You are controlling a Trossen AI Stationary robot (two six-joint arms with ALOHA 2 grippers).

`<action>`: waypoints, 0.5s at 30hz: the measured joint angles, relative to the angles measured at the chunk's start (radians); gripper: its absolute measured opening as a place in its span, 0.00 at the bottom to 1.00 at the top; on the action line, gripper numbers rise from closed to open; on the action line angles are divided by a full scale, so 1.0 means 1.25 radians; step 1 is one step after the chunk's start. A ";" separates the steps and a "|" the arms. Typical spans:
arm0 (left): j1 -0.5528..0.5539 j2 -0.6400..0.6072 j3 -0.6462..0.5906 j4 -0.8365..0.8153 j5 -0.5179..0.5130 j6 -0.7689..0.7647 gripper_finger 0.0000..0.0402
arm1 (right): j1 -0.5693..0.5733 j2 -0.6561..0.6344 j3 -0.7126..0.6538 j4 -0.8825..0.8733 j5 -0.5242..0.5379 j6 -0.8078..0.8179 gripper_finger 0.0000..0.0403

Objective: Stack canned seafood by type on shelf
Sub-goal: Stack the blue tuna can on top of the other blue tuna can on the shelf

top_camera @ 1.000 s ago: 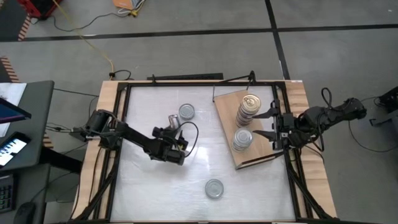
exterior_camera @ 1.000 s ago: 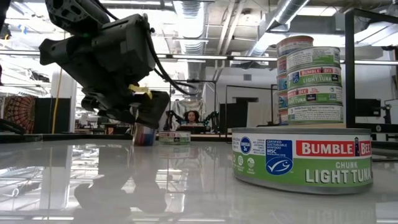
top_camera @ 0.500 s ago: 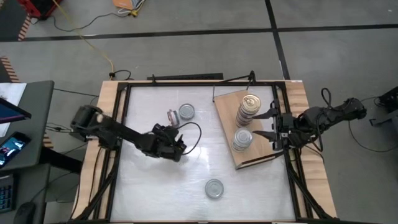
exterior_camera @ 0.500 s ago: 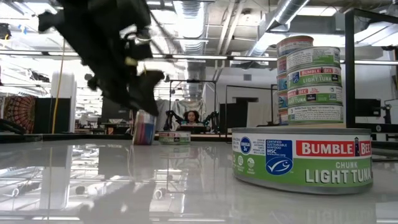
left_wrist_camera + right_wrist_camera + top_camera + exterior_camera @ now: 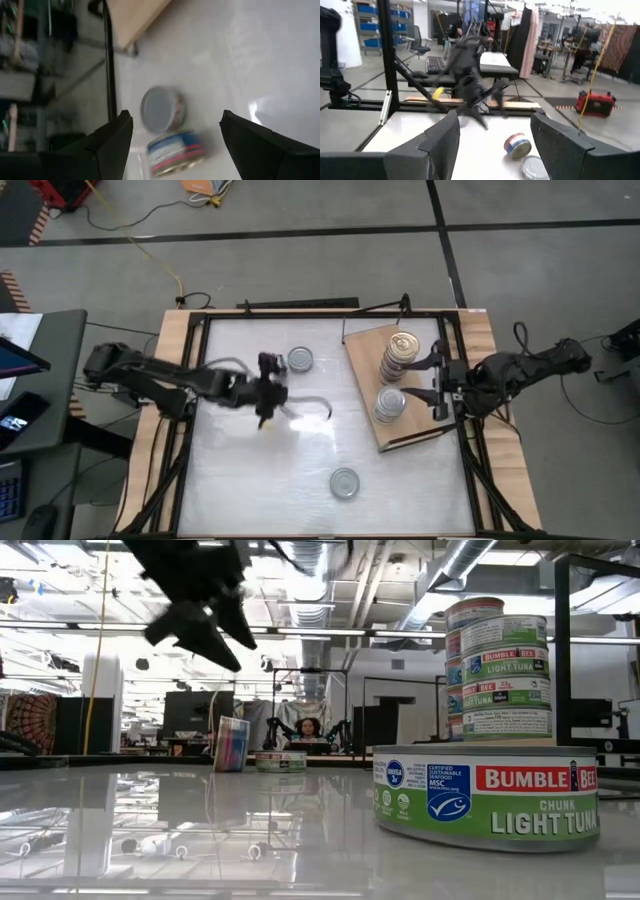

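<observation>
On the wooden shelf [image 5: 415, 425] at the table's right stand a tall stack of tins [image 5: 401, 352] with a gold lid on top and a shorter stack [image 5: 390, 405] with a silver lid. Three tins are on the white table. One lies flat [image 5: 299, 360] near the far edge. One stands on its rim beside it [image 5: 232, 744], also in the left wrist view [image 5: 175, 152]. A third lies flat at the near side [image 5: 344, 482]. My left gripper [image 5: 268, 370] hangs open, high above the rim-standing tin. My right gripper [image 5: 430, 378] waits open at the shelf's right edge.
The near tin [image 5: 487, 795] fills the low view's right, with the stacks [image 5: 495, 665] behind it. A black frame rail [image 5: 300, 307] runs along the table's far edge. A dark cable [image 5: 310, 405] loops from the left arm over the table's middle.
My left gripper has risen from table height beside the rim-standing tin to well above it, and its wrist has turned. The tin stays standing on its rim. The right arm has kept still.
</observation>
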 joint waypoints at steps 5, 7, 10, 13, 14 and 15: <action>0.139 0.045 0.054 -0.048 0.136 0.109 0.72 | -0.019 0.054 0.000 -0.005 0.000 0.062 0.67; 0.181 0.060 0.078 -0.072 0.204 0.182 0.72 | -0.022 0.076 0.000 -0.016 0.000 0.091 0.67; 0.233 0.081 0.110 -0.173 0.302 0.259 0.72 | -0.020 0.103 0.000 -0.034 0.000 0.133 0.67; 0.263 0.098 0.127 -0.231 0.361 0.319 0.72 | -0.020 0.115 0.000 -0.059 -0.001 0.144 0.67; 0.270 0.100 0.128 -0.246 0.369 0.349 0.72 | -0.020 0.115 0.000 -0.068 -0.001 0.143 0.67; 0.277 0.101 0.128 -0.260 0.369 0.380 0.72 | -0.020 0.114 0.000 -0.069 -0.001 0.141 0.67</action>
